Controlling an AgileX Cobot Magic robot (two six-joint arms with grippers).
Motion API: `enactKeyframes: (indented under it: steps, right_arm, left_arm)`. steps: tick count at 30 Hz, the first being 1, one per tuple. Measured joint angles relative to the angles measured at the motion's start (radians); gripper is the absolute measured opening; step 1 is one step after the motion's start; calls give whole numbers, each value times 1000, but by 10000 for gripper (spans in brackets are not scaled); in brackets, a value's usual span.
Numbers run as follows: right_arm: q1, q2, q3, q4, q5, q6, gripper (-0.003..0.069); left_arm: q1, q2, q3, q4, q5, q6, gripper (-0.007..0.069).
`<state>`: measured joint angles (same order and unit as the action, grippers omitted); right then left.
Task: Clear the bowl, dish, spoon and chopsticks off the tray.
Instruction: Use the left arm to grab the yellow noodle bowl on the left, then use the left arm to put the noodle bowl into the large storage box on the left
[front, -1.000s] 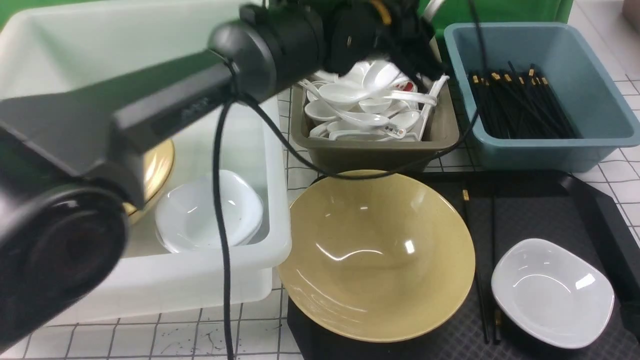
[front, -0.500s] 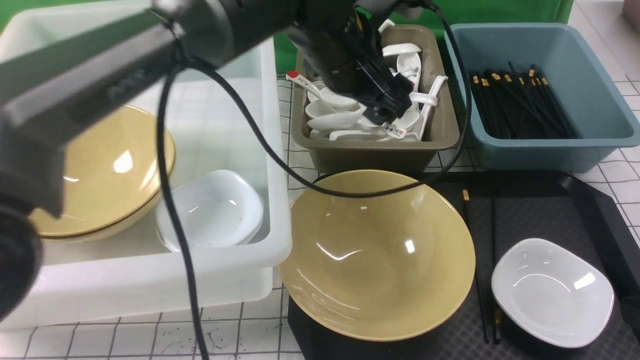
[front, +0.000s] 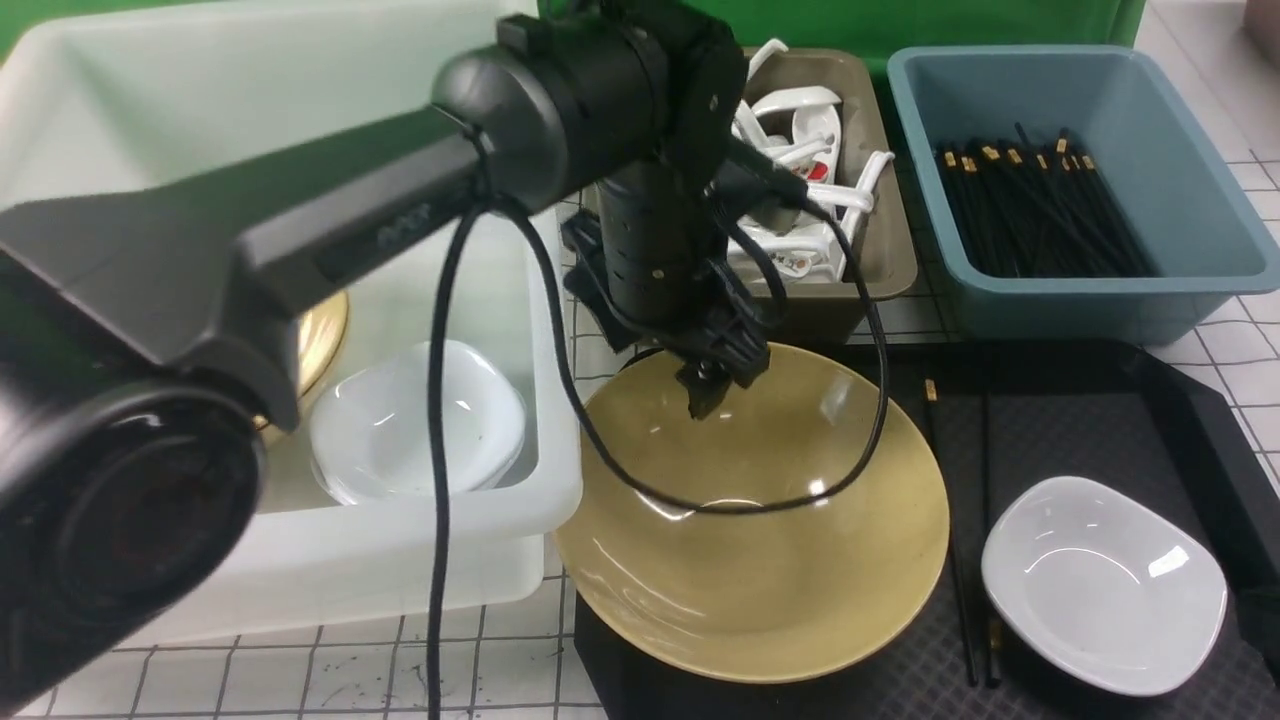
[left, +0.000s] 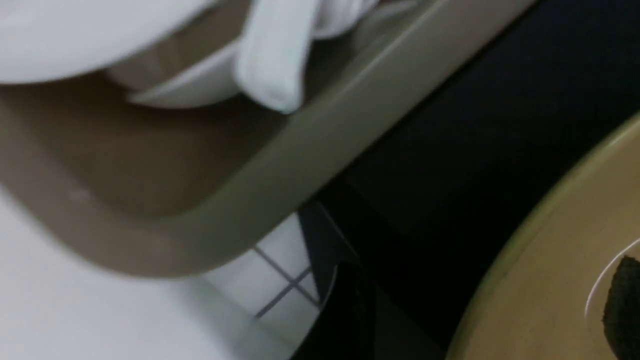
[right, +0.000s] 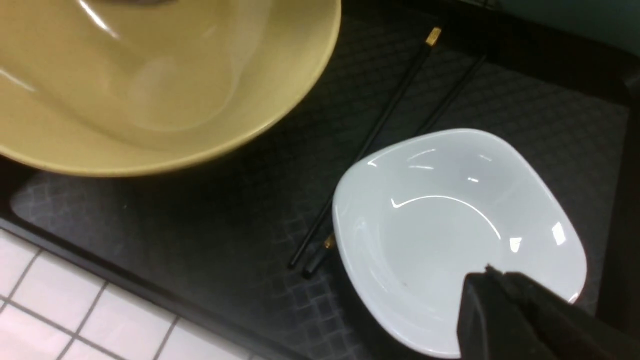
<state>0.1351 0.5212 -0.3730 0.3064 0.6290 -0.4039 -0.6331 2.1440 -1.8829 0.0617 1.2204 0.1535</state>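
Spread, empty left gripper (front: 712, 388) is now hanging over the far rim of the glossy tan bowl (front: 760, 560), having left the olive spoon bin (front: 880, 262); right gripper (right: 492, 280) pressed together

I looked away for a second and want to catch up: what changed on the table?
The left gripper drew back from the olive spoon bin toward the robot and now hangs over the far side of the bowl, with nothing in it. The bowl, dish, chopsticks and tray have not moved.
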Motion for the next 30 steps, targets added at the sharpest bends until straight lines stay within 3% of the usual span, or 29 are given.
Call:
enactKeyframes:
  steps: [3,7,9,13,15,19,24,29,30]
  right_arm:
    - [0,0,0,1,0,1,47]
    - [0,0,0,1,-1,4,47]
    - [0,0,0,1,-1,4,47]
    - [0,0,0,1,-2,4,47]
    - [0,0,0,4,-2,4,47]
    - [0,0,0,4,-2,4,48]
    - [0,0,0,4,-2,4,48]
    - [0,0,0,4,-2,4,48]
    - [0,0,0,5,-2,4,48]
  left_arm:
    - [0,26,0,-62,1,57,557]
    - [2,61,0,-165,-1,172,450]
    - [2,71,0,-206,-1,203,371]
    - [4,66,-1,-286,32,227,134]
    - [4,47,-10,-322,43,227,64]
    - [3,12,-23,-332,39,242,13]
    - [33,-62,-37,-363,12,297,6]
    - [178,-194,-44,-537,24,356,6]
    - [246,-226,-44,-573,28,357,6]
